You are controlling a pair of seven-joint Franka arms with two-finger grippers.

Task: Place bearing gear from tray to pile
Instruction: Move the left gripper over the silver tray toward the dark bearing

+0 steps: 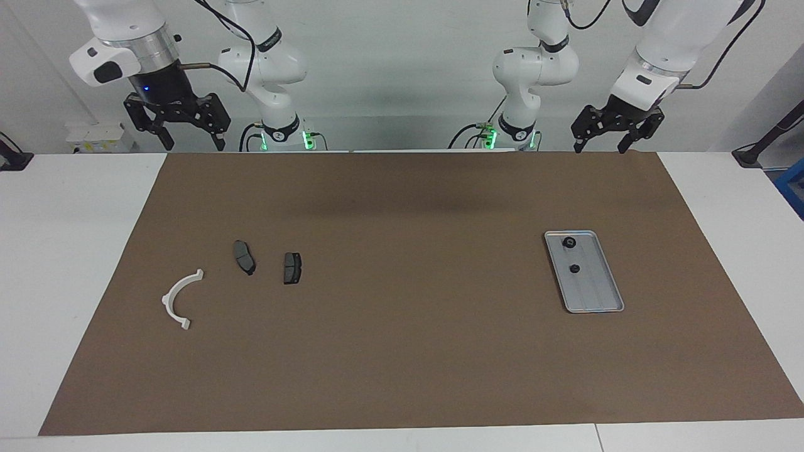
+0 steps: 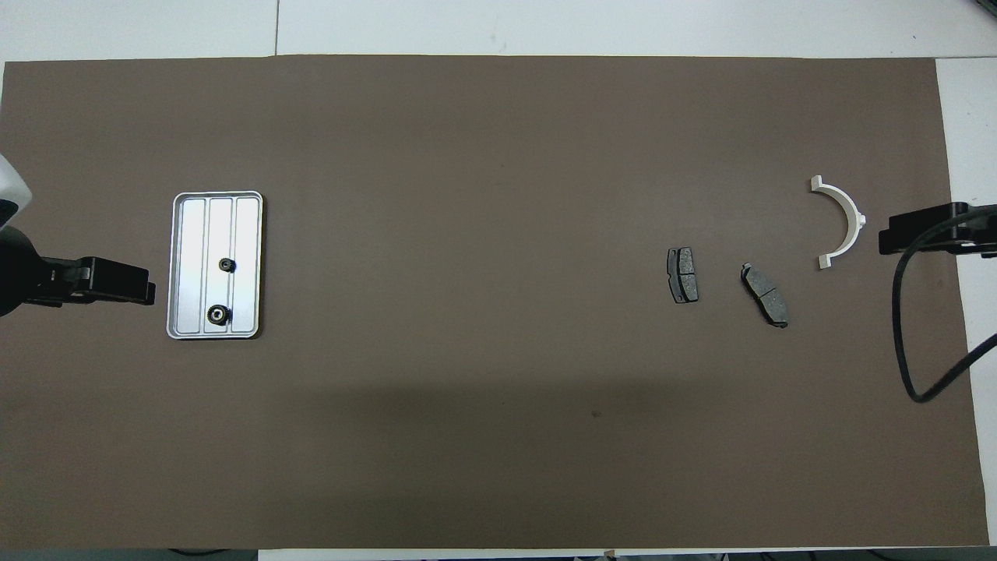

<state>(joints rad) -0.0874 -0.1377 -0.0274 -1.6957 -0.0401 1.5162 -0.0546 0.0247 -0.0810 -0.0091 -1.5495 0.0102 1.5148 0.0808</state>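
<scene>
We see the brown mat (image 1: 402, 351), then the tray (image 1: 603, 301) toward the left arm's end, holding two small dark gears (image 1: 569, 243), probably the bearing gears. The pile (image 1: 182, 300) lies well apart. Left gripper (image 1: 608, 145) and right gripper (image 1: 188, 141) hang spread, empty. We should descend straight, pinching one gear only. No writing is legible.

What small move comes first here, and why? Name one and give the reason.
Probably lower the open left tool toward the flat silver-grey metal tray: both small dark round gears lie in it at that arm's end, and neither tool holds anything. The right tool waits above the table's edge.
</scene>
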